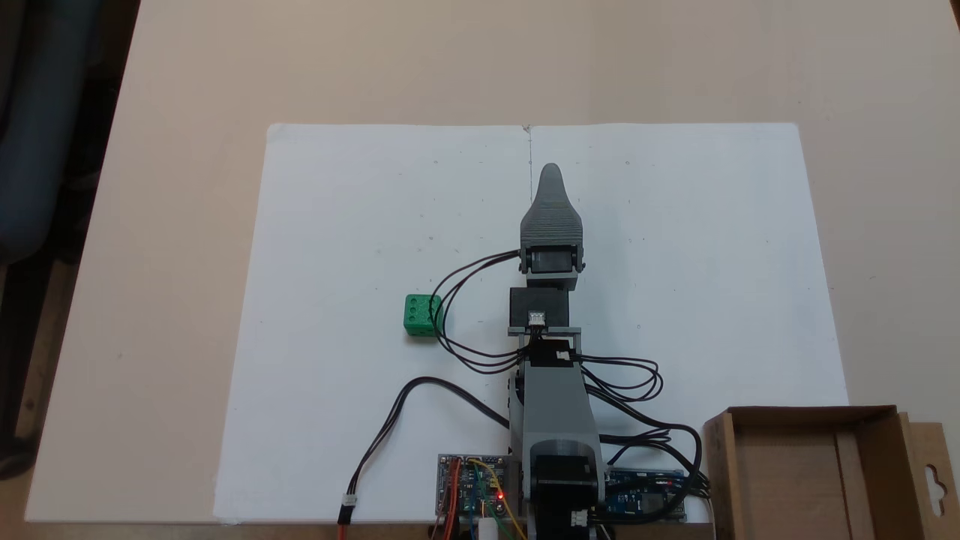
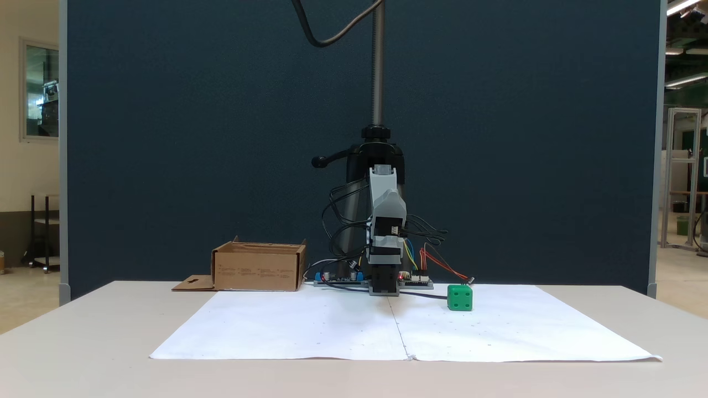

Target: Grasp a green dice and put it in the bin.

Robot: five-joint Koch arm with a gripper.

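Observation:
The green dice (image 1: pixel 421 314) (image 2: pixel 460 297) rests on the white paper, apart from the arm: to its left in a fixed view from above, to its right in the front-facing fixed view. My gripper (image 1: pixel 551 171) (image 2: pixel 384 290) is stretched along the paper's centre seam and held well above the sheet. Only one grey jaw tip shows, covering the other, so I cannot tell its state. Nothing visible is held. The bin (image 1: pixel 814 411) (image 2: pixel 257 271), a brown cardboard box with a side flap (image 1: pixel 934 480), stands beside the arm's base.
Two white paper sheets (image 1: pixel 375 225) cover the middle of the beige table (image 1: pixel 187 75). Black cables (image 1: pixel 465 300) loop from the arm close to the dice. Circuit boards (image 1: pixel 472 484) lie at the base. A metal pole (image 2: pixel 378 66) and a dark blue partition stand behind.

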